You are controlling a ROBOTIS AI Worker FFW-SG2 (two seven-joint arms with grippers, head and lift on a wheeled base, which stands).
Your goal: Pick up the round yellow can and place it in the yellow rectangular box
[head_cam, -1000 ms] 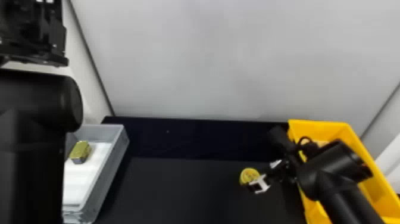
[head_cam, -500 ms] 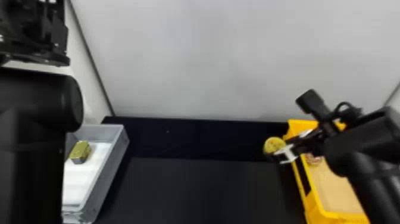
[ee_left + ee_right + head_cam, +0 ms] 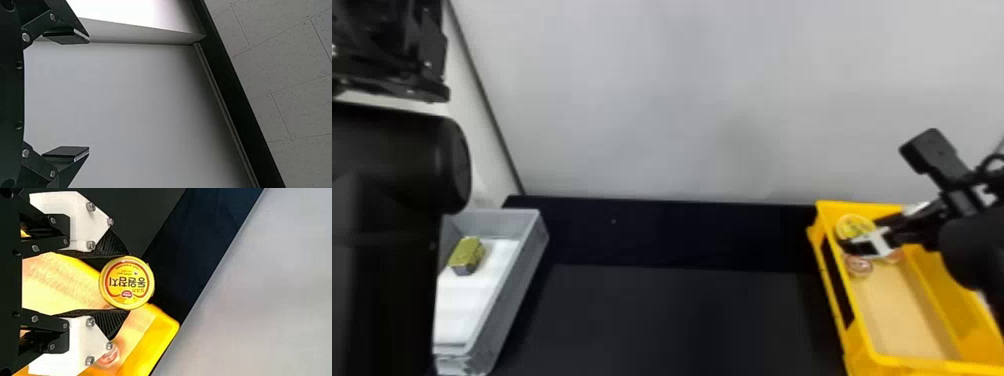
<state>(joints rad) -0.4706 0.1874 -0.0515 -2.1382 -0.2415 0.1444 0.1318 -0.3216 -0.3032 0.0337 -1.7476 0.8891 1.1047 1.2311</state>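
Observation:
My right gripper is over the far end of the yellow rectangular box in the head view, with the round yellow can at its fingertips. In the right wrist view the right gripper is shut on the yellow can, one finger on each side, and the yellow box lies beyond it. At the head view's upper left is the parked left gripper; in its own wrist view the left gripper stands open, with nothing between its fingers.
A grey tray with a gold-coloured block stands on the left of the black table. Inside the yellow box, small round items lie near its far end. A pale wall rises behind the table.
My right gripper has carried the can up from the table, right and away from the robot, to over the box's far end. The left arm has kept still.

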